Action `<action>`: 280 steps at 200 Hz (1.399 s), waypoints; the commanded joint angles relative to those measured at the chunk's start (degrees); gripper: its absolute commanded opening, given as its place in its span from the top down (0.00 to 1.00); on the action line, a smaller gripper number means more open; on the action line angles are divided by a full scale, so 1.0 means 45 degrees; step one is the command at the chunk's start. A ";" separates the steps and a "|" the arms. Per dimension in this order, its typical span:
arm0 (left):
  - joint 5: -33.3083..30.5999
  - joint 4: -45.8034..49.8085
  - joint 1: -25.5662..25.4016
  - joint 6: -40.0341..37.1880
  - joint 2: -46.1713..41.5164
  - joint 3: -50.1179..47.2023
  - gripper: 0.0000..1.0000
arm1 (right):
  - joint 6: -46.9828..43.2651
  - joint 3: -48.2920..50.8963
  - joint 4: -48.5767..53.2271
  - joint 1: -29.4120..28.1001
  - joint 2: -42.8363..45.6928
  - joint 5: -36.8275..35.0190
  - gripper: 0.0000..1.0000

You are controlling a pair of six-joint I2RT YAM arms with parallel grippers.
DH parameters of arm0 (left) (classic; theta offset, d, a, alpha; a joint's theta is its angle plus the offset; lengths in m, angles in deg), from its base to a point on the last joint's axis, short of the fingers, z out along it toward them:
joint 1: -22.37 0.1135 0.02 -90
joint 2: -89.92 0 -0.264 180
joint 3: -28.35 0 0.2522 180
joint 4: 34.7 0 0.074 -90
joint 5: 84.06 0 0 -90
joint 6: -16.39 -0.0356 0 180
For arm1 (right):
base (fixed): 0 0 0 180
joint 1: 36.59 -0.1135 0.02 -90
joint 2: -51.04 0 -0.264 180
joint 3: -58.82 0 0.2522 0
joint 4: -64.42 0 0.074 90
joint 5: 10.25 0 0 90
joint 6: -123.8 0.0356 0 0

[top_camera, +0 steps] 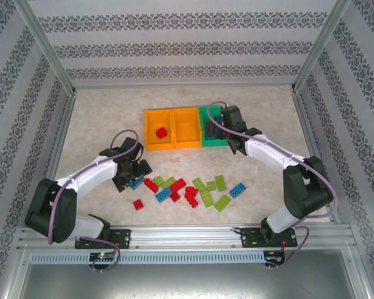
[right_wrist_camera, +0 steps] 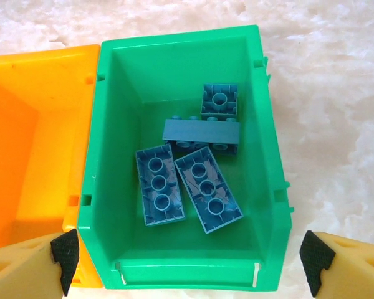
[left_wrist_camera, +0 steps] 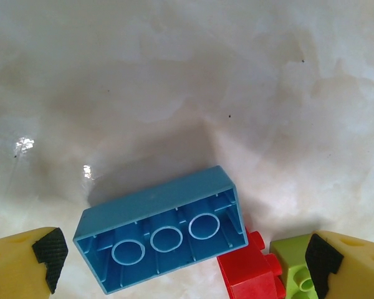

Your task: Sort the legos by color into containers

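Three containers stand in a row: a left orange bin point(top_camera: 148, 131) holding one red lego point(top_camera: 161, 132), a middle orange bin point(top_camera: 188, 144), and a green bin point(top_camera: 213, 143). My right gripper point(top_camera: 227, 121) point(right_wrist_camera: 190, 258) hangs open above the green bin point(right_wrist_camera: 112, 156), in which several blue legos point(right_wrist_camera: 159, 184) lie. My left gripper point(top_camera: 132, 171) point(left_wrist_camera: 184, 261) is open and low over the table, its fingers either side of an upside-down blue lego point(left_wrist_camera: 162, 233). A red lego point(left_wrist_camera: 252, 274) and a lime green lego point(left_wrist_camera: 293, 274) sit by its right finger.
Loose red, blue and lime green legos point(top_camera: 187, 190) are scattered across the table in front of the bins, between the two arms. A single red lego point(top_camera: 138, 204) lies nearer the front edge. The metal frame and patterned walls close in the table.
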 commanded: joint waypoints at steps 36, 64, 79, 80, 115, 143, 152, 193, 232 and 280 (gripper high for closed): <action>0.0044 0.0228 0.0193 0.0427 0.0126 -0.0168 0.05 | -0.0312 0.0534 -0.0573 0.0170 0.0601 -0.0548 0.04; 0.0212 -0.0173 0.0435 0.0358 0.0438 -0.0291 0.09 | -0.0317 0.0745 -0.0683 0.0265 0.0763 -0.0571 0.03; 0.0272 -0.0365 0.0518 0.0318 0.0602 -0.0337 0.10 | -0.0296 0.0843 -0.0714 0.0323 0.0834 -0.0550 0.03; 0.0282 -0.0381 0.0528 0.0304 0.0619 -0.0337 0.10 | -0.0295 0.0847 -0.0715 0.0335 0.0836 -0.0550 0.03; 0.0375 -0.0453 0.0613 0.0056 0.1081 -0.0258 0.15 | -0.0258 0.1051 -0.0706 0.0480 0.1045 -0.0579 0.03; 0.0256 -0.0752 0.0601 -0.0049 0.1236 -0.0156 0.22 | -0.0217 0.1196 -0.0687 0.0578 0.1183 -0.0598 0.03; 0.0215 -0.0755 0.0617 -0.0129 0.1327 -0.0071 0.26 | -0.0235 0.1222 -0.0643 0.0609 0.1232 -0.0610 0.03; -0.0089 -0.0866 0.0607 -0.0228 0.1323 0.0052 0.42 | -0.0316 0.1451 -0.0489 0.0862 0.1498 -0.0851 0.02; -0.0660 -0.0922 0.0615 -0.0711 0.0674 0.0653 0.48 | -0.0158 0.2009 -0.0277 0.1423 0.1882 -0.0816 0.02; -0.0189 -0.1905 0.0244 -0.2442 0.0970 0.3297 0.48 | 0.0809 0.3033 -0.0263 0.2576 0.2453 0.0128 0.02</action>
